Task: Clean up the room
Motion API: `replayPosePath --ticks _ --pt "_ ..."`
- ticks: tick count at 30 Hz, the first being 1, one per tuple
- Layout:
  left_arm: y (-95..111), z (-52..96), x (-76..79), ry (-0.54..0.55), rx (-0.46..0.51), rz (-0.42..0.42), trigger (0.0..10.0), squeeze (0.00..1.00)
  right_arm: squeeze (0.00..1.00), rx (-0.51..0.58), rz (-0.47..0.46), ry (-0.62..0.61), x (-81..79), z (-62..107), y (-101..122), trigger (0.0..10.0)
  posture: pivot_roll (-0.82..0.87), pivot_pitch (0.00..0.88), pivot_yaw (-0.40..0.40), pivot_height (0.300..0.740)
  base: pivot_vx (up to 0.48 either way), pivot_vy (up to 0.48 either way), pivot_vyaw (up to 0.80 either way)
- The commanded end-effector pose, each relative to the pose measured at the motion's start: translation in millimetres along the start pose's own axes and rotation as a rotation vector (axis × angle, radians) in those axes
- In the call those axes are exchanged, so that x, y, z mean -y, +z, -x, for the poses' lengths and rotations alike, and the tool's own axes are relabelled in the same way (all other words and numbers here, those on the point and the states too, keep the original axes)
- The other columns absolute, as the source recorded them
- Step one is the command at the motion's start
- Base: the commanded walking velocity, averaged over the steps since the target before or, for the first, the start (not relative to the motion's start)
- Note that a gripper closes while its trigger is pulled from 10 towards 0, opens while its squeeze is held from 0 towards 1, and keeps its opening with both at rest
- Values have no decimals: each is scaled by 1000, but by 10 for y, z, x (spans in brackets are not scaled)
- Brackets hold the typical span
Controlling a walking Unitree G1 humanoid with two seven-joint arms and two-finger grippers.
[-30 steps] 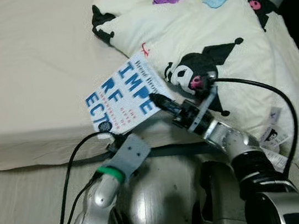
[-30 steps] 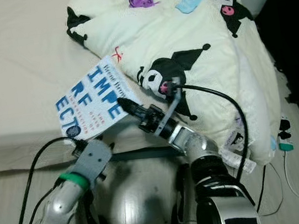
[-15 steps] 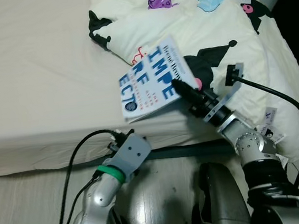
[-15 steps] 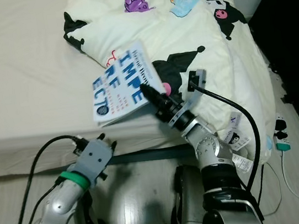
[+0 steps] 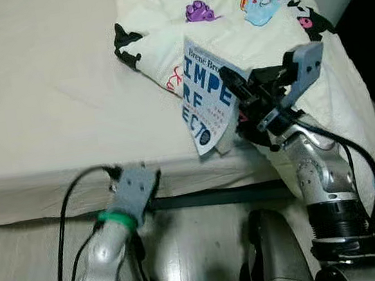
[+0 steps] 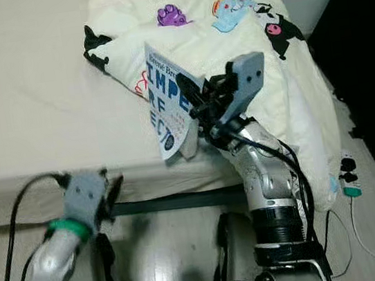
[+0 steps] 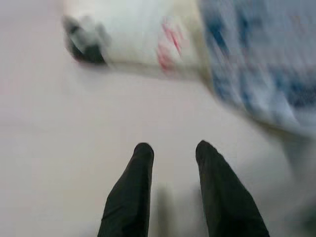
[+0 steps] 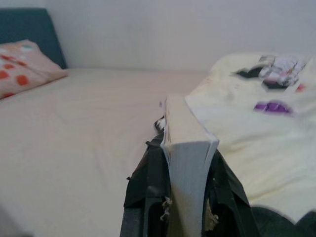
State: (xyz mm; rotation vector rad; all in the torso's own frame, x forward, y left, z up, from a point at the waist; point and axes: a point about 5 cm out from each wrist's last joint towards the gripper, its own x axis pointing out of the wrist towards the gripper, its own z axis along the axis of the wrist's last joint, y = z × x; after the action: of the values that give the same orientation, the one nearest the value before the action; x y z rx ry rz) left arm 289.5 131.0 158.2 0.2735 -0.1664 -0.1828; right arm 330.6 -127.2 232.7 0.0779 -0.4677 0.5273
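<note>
Left eye view: white, blue-lettered book in right hand.

A wide bed in a cream sheet stands on a pale wood floor. A cream cartoon-print duvet is heaped along its right edge. A pale wall rises behind, with a spotted pillow against a dark headboard.

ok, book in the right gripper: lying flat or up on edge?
On edge. The book is clamped between the right gripper's fingers, cover facing sideways, lifted above the bed.
</note>
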Motion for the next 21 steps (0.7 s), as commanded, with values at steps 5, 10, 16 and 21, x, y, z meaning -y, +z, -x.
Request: replayPosePath --ticks 5,10,16,21 --pt "129 -27 -260 230 51 -14 10000 0 0 1 107 -139 26 254 -92 10000 75 107 1 535 0 0 0" --pt "232 -71 -434 365 83 -53 10000 0 0 -28 116 -190 51 359 -175 10000 74 104 5 550 0 0 0" --pt "201 -111 -426 365 42 -25 10000 0 0 -3 150 -204 58 296 -134 10000 78 97 9 580 0 0 0" --pt "201 -124 -311 327 38 -8 10000 0 0 35 159 -180 29 166 -68 10000 85 95 3 605 0 0 0"
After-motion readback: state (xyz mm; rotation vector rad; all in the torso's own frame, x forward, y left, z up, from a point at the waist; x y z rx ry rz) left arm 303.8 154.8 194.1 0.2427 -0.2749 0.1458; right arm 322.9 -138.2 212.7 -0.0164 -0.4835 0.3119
